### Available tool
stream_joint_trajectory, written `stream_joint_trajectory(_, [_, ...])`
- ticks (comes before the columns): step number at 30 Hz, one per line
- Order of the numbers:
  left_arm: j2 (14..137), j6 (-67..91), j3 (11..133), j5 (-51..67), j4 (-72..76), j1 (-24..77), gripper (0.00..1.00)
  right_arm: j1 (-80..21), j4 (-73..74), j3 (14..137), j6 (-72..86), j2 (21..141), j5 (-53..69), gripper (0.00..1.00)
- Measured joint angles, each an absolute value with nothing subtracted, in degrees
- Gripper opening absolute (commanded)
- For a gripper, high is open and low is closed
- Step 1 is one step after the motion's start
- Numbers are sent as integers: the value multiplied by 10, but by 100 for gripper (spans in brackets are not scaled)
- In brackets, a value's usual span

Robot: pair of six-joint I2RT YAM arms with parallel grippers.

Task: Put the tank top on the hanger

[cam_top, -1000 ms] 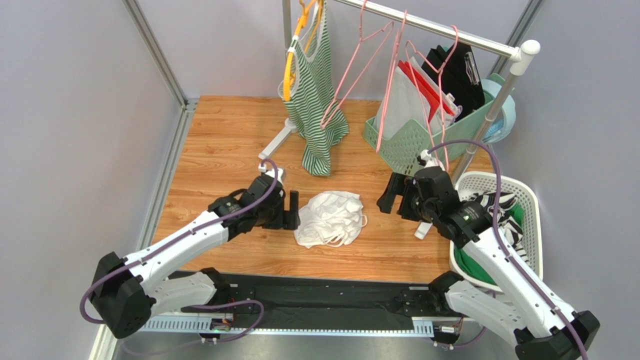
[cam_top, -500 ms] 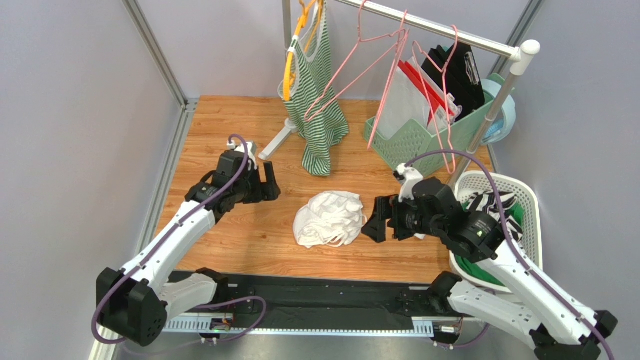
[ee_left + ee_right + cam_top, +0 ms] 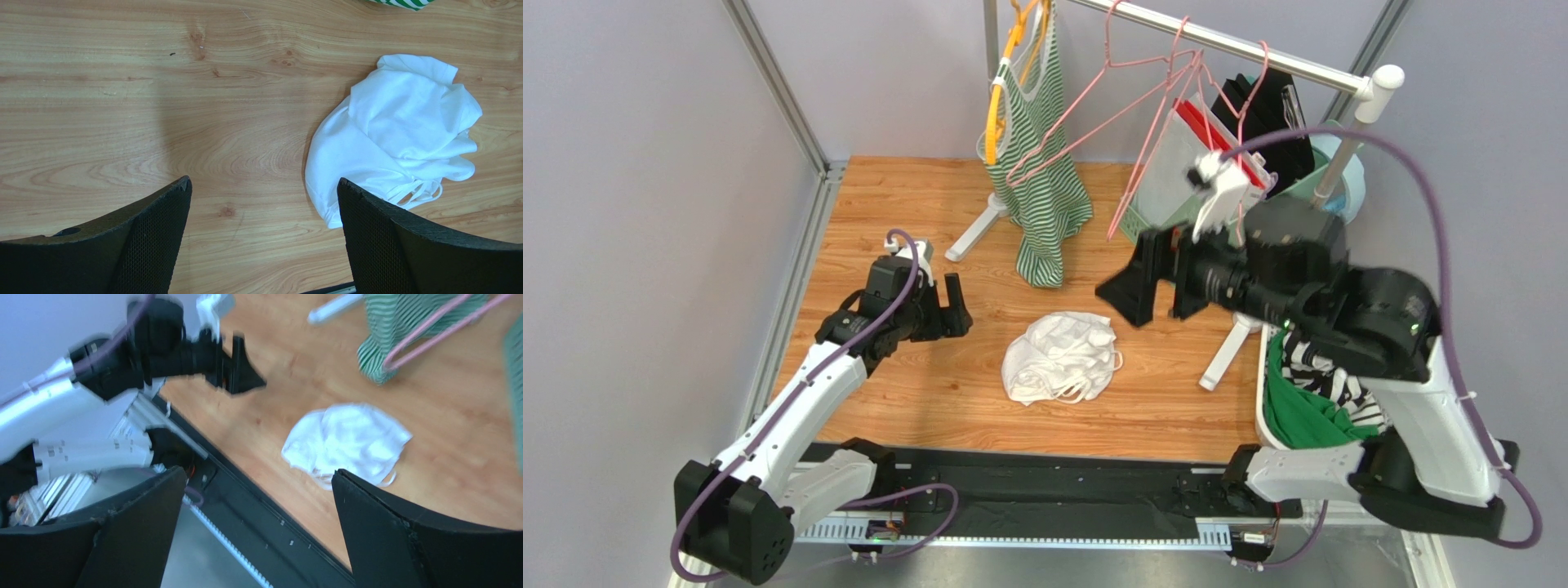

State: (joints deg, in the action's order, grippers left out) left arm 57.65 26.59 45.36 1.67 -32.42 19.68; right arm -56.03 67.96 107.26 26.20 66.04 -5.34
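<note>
White tank top (image 3: pixel 1060 355) lies crumpled in a soft heap on the wooden table (image 3: pixel 891 208), about midway between the two arms and touching neither. Bunched as it is, its long axis runs slantwise in the overhead view, from near-left to far-right. The narrow strap loops poke out at its near-right edge, toward the right arm's side. Which end is the hem cannot be made out.

Left gripper (image 3: pixel 946 309) hovers low over bare wood just left of the heap, jaws spread wide and holding nothing. Its wrist view shows the top off to the right of the fingers (image 3: pixel 153 239).

Right gripper (image 3: pixel 1151 288) hangs much higher, up near the clothes rail (image 3: pixel 1259 55) — jaws also wide apart, empty.

One pink wire hanger (image 3: pixel 1063 146) hangs on that rail among others like it, bare, slanting across a green-and-white striped top (image 3: pixel 1044 202).
</note>
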Motion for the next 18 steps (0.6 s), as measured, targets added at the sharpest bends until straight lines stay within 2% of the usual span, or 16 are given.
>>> stream_joint_trajectory(4, [576,264,454,17,-324,197,93,-485,716,1365,221,799,-97,96])
stream_joint_trajectory(6, [575,264,454,17,-324,197,93,-416,715,1441,208,838,-97,97])
stream_joint_trajectory(10, [567,264,453,17,-324,197,93,-313,729,1405,194,835,-96,97])
stream_joint_trajectory(18, [545,264,449,14,-325,197,93,-257,734,1360,158,835,-130,96])
